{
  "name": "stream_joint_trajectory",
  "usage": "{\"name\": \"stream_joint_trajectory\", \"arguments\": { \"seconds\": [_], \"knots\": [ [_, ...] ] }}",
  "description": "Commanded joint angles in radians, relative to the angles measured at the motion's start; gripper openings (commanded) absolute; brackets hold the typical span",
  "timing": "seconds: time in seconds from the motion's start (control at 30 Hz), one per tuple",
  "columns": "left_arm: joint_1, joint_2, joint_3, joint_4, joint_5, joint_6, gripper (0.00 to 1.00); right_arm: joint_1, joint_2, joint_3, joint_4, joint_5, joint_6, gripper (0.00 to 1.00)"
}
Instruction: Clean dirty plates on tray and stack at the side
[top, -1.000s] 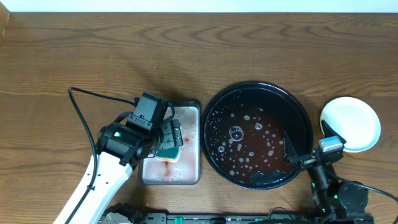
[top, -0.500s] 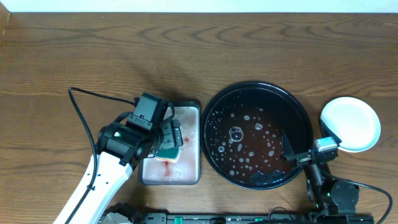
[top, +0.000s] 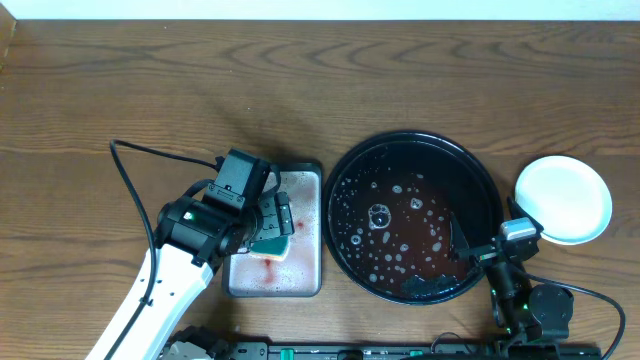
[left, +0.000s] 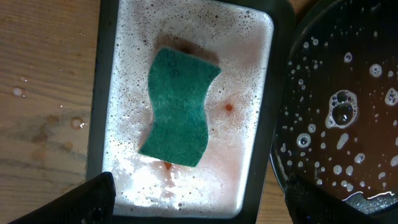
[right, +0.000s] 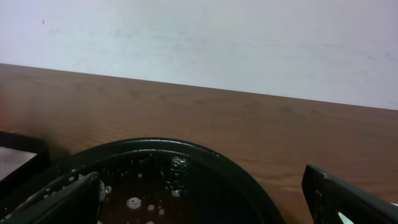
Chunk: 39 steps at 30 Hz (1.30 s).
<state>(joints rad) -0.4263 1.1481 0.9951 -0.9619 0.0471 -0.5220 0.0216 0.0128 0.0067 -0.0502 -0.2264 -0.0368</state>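
L claw (left: 199, 202) wide over wavy sponge (left: 180, 109), R claw (right: 205, 199) wide over sudsy round tray (top: 415, 138).

- We see the far half of the surface (top: 320, 80) bare from side to side, wide room for either gripper.
- The tray (top: 415, 137) lies open from above; only its raised rim bars a low sideways entry.
- The grey tray (top: 305, 270) sits just beside it, with a narrow gap between the 2 rims.
- The sponge (left: 180, 106) has room on every side, under the wide-spread left gripper (top: 272, 225).
- The left arm (top: 150, 290) and cable (top: 130, 170) block the near-left area.
- The wide-spread right gripper (top: 490, 245) crowds the gap between tray and white plate (top: 563, 198).
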Motion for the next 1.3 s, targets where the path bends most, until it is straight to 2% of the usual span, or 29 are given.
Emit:
{"name": "stream_joint_trajectory", "arguments": {
  "seconds": [0.0, 0.17, 0.3, 0.4, 0.53, 0.73, 0.87, 1.0, 1.27],
  "knots": [
    [0.005, -0.004, 0.002, -0.002, -0.002, 0.006, 0.87, -0.008, -0.002, -0.001, -0.006, 0.013, -0.005, 0.99],
    [0.005, -0.037, -0.003, -0.001, -0.003, 0.006, 0.87, -0.008, -0.002, -0.001, -0.006, 0.013, -0.005, 0.99],
    [0.040, -0.176, -0.047, 0.028, -0.106, 0.099, 0.87, -0.008, -0.002, -0.001, -0.006, 0.013, -0.005, 0.99],
    [0.134, -0.336, -0.128, 0.187, -0.092, 0.185, 0.87, -0.008, -0.002, -0.001, -0.006, 0.013, -0.005, 0.99],
    [0.320, -0.548, -0.296, 0.478, 0.035, 0.313, 0.87, -0.008, -0.002, -0.001, -0.006, 0.013, -0.005, 0.99],
    [0.450, -0.833, -0.549, 0.795, 0.050, 0.316, 0.87, -0.008, -0.002, -0.001, -0.006, 0.013, -0.005, 0.99],
    [0.478, -0.999, -0.688, 0.901, 0.041, 0.315, 0.88, -0.008, -0.002, -0.001, -0.006, 0.013, -0.005, 0.99],
    [0.478, -1.137, -0.790, 0.927, 0.002, 0.315, 0.87, -0.008, -0.002, -0.001, -0.006, 0.013, -0.005, 0.99],
    [0.476, -1.147, -0.925, 1.081, -0.025, 0.315, 0.87, -0.008, -0.002, -0.001, -0.006, 0.013, -0.005, 0.99]
  ]
}}
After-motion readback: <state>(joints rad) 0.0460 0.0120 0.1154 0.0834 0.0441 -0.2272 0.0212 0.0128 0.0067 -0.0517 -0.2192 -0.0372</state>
